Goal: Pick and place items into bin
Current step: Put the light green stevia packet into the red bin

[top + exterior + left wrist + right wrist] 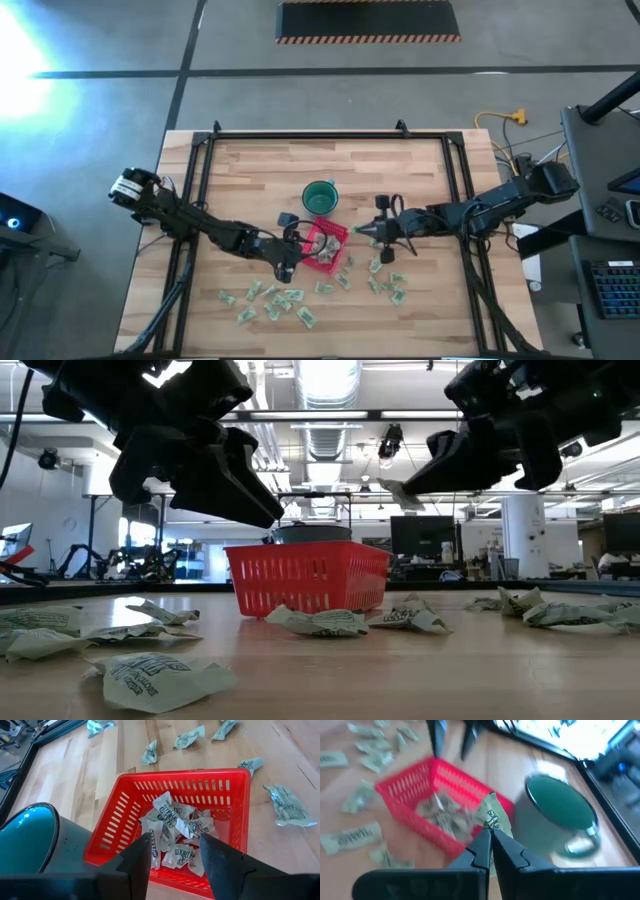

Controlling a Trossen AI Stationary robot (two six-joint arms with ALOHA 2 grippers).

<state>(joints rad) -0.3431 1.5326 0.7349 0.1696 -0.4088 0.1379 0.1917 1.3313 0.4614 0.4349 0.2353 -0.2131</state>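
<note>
- Bin (326,246): red, low slotted walls, on the table (250,180) directly under the left fingers (140,857); several packets already inside.
- Left gripper (173,852): fingers apart, nothing between them, poised over the bin's inside near one wall.
- Right gripper (490,836): fingers closed on one packet (492,817), pinched at its lower edge, the rest standing up past the fingertips.
- Held packet is up off the table, just beside the bin's rim, on the right arm's side.
- Cup: dark green, round, upright, just beyond the bin from the left fingers.
- Loose packets (270,298): green-and-white, crumpled, scattered on the table on the far side of the bin from the cup; another cluster (388,285) lies below the right fingers.
- Low view: both grippers hang above the table, the right one carrying its packet clear of the bin.
</note>
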